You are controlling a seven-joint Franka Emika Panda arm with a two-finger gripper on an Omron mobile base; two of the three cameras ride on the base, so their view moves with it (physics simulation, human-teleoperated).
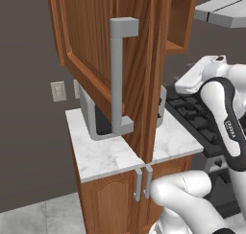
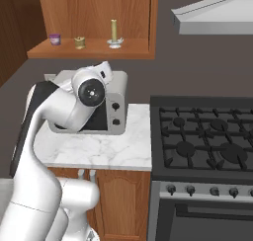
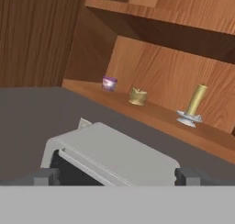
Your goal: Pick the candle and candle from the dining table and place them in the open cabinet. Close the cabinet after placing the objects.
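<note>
- On the lower shelf of the cabinet (image 2: 89, 18), three small items stand in a row, all upright and apart from one another.
- Slim candle (image 2: 114, 33) on its round silver dish sits toward the right end of the shelf; also seen in the hand view (image 3: 194, 104).
- Stubby candle (image 2: 80, 42) stands to its left, roughly mid-shelf; hand view confirms (image 3: 137, 96).
- Small purple cup or jar stands farthest left, near the cabinet's side wall (image 3: 109, 83).
- Cabinet door (image 1: 96, 51) is swung open; in the left base view it stands edge-on toward the camera, with the long grey bar handle (image 1: 117, 79) running down its face.
- Fingers (image 3: 117, 176) are spread wide with nothing between them; one dark tip (image 3: 46, 176) shows at each lower side of the hand view.
- Hand points up toward the shelf from below and in front, over the microwave (image 2: 111, 111).
- Microwave sits on the small marble surface (image 2: 99, 151), directly under the cabinet.
- Low cabinet (image 1: 120, 199) with two short grey handles is beneath that surface.
- Gas stove (image 2: 207, 141) adjoins the marble surface on the right; grey range hood (image 2: 212, 15) hangs above it.
- Both candles are apart from the fingers.
</note>
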